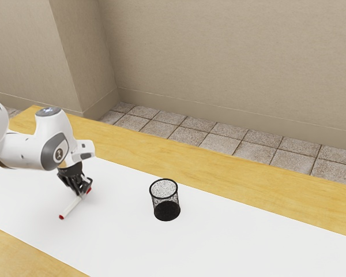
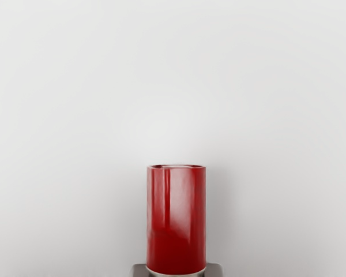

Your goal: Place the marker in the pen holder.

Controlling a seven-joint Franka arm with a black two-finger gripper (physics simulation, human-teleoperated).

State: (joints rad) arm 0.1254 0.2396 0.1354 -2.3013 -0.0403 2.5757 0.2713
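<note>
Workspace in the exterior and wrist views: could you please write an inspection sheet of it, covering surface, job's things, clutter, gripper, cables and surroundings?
Surface: wooden table with a white covering along it.
Marker: white with red ends, outside the pen holder; whether it touches the covering, I cannot tell.
Pen holder: black mesh, upright on the covering.
Clutter: nothing seen.
Gripper: fingers shut on the marker near one red end.
Cables: nothing seen.
Surroundings: beige wall, tiled floor behind the table.
</note>
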